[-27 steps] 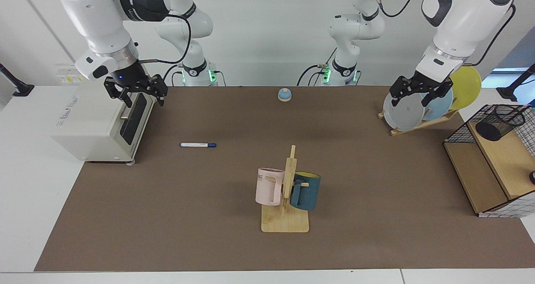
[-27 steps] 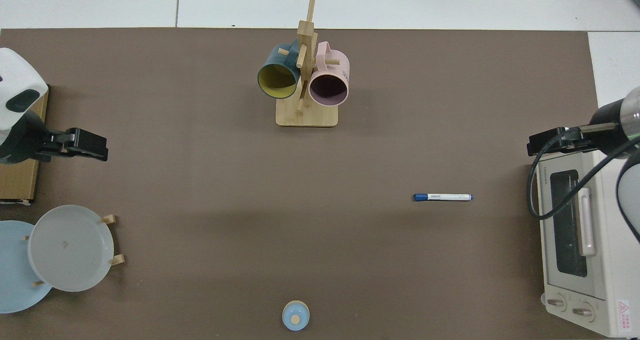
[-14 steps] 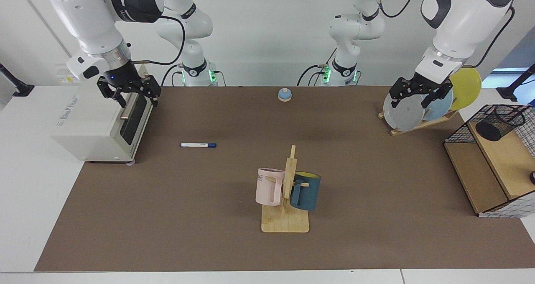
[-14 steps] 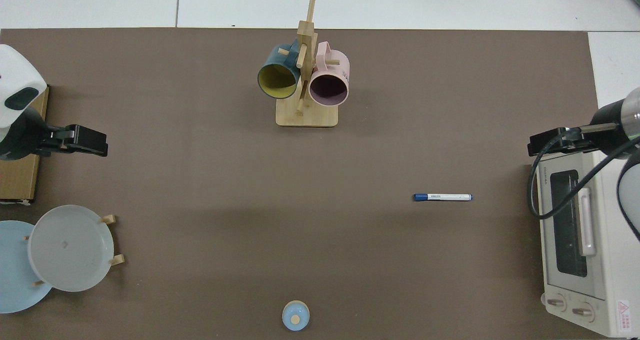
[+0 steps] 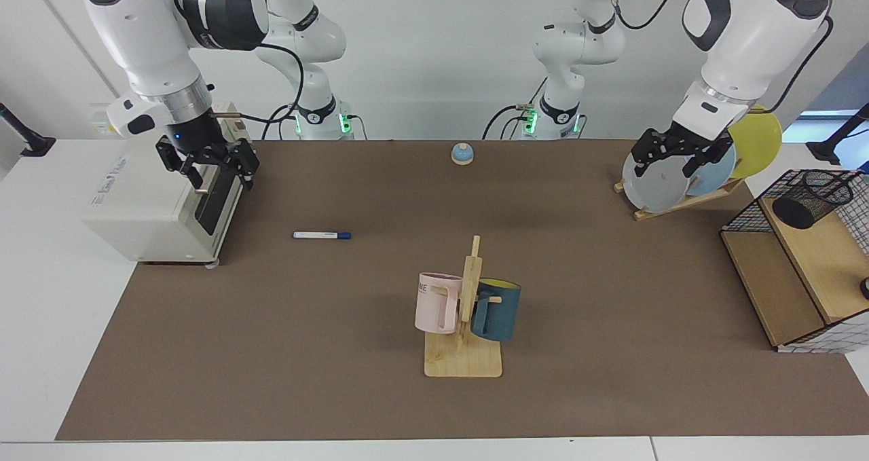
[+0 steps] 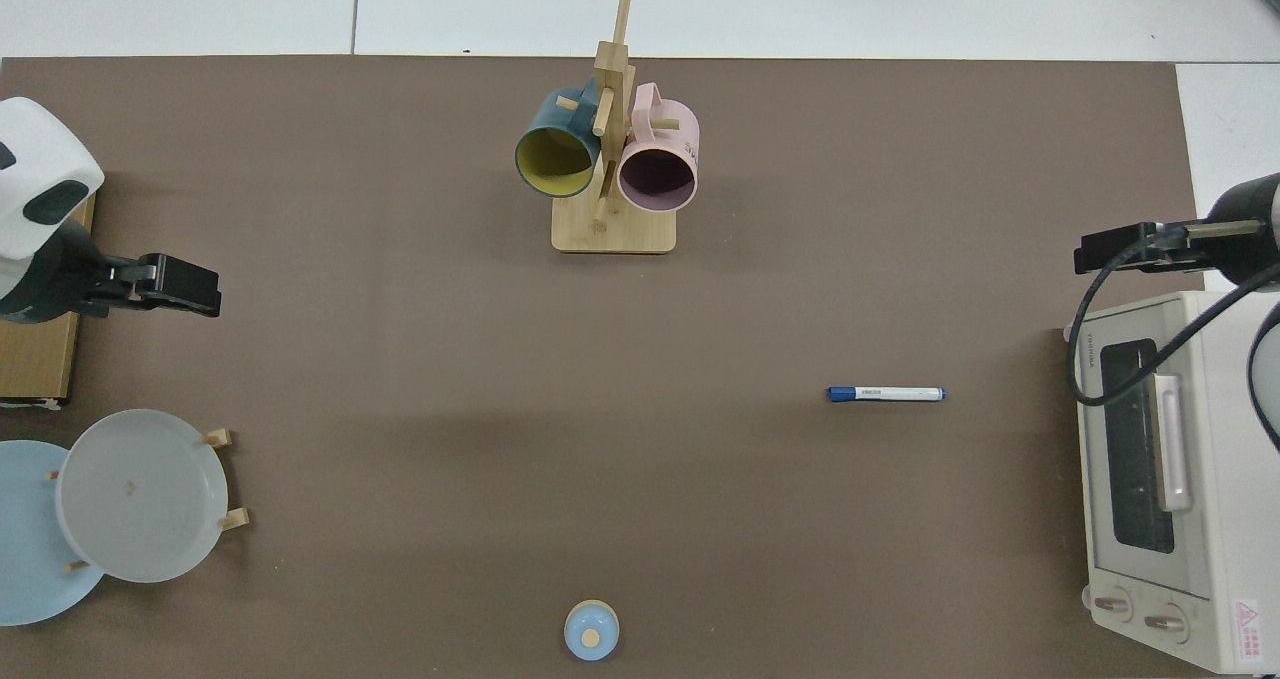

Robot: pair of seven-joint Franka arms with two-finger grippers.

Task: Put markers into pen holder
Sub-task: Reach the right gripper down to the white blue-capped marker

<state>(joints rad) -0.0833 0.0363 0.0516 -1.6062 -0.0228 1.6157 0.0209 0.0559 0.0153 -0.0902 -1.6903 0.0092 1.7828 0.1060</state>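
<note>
At left of the facing view: the right gripper (image 5: 207,166), black and two-fingered with fingers spread and empty, hangs over the front of the white toaster oven (image 5: 159,206).
Change: over the last second this gripper has drawn back toward the oven and the frame's left edge; it also sits nearer the right edge of the top view (image 6: 1125,249).
Marker: the slim white whiteboard marker with a blue cap (image 5: 322,235) lies flat on the brown table mat (image 5: 305,352), unmoved, right of the oven and well apart from that gripper.
Meaning: judging by this, no approach to the marker has begun, and the pick-up is not yet started.
At right of the facing view: the left gripper (image 5: 672,152), fingers spread and empty, waits in front of the grey plate (image 5: 653,186) in the wooden plate rack.
Pen holder: the small black wire-mesh cup (image 5: 811,199) lies tilted on the wooden shelf of the black wire-grid rack (image 5: 821,264), at the far right edge.
Around: the wooden mug stand (image 5: 465,339) with pink and dark blue mugs stands at lower centre; a small blue bell (image 5: 462,153) sits at the upper centre.
In the way: the marker and holder are at opposite ends, so a carry or hand-over across the table seems needed; the mug stand sits near that path.
</note>
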